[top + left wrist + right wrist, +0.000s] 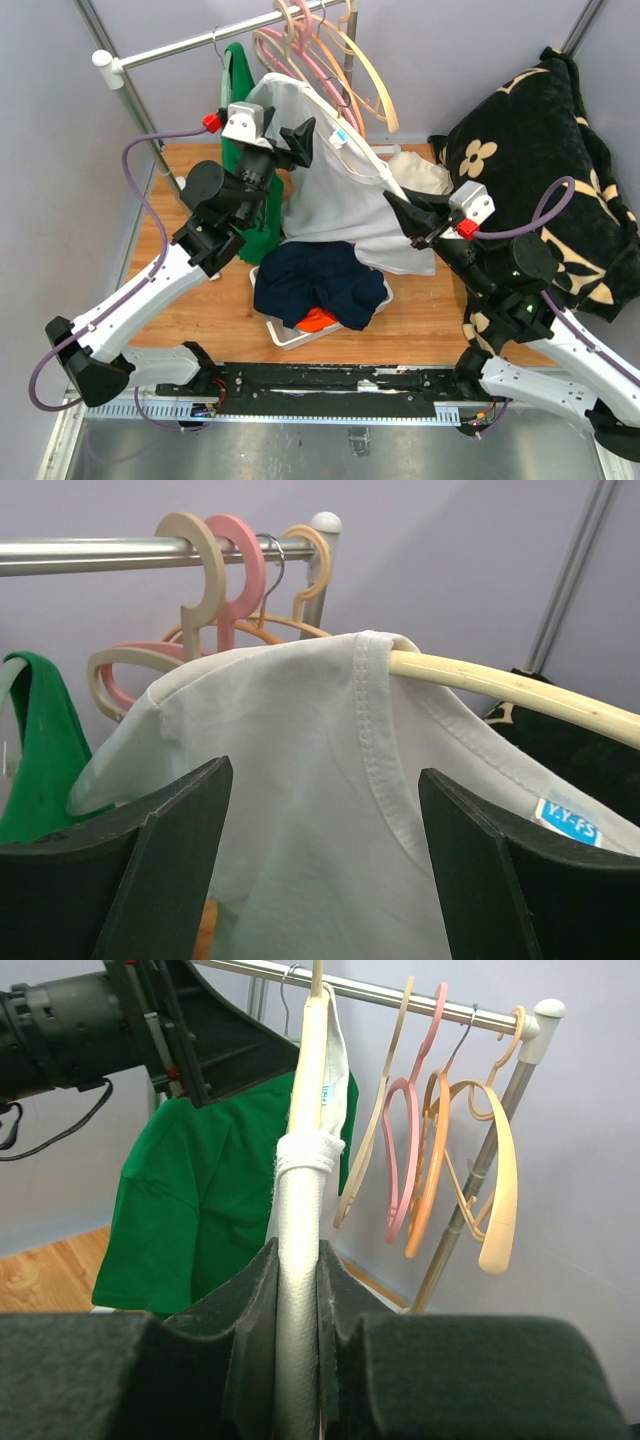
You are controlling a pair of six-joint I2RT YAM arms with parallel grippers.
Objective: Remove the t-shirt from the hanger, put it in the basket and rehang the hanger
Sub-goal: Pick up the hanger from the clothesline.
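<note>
A white t-shirt (340, 210) hangs on a cream hanger (365, 160) that is tilted away from the rail. My left gripper (288, 148) is at the shirt's upper left. In the left wrist view this gripper (325, 770) is open, with the t-shirt (300, 810) between its fingers at the collar and shoulder. The fingers do not press the cloth. The hanger (500, 685) pokes out of the neck opening to the right. My right gripper (405, 212) is shut on the hanger's low end. In the right wrist view its (297, 1255) pads clamp the white-covered hanger (298, 1210) arm.
A metal rail (190, 45) carries several empty hangers (330, 50) and a green garment (238, 120). Below the shirt a white basket (290, 335) holds dark blue clothes (320, 280). A black floral blanket (540, 170) fills the right side.
</note>
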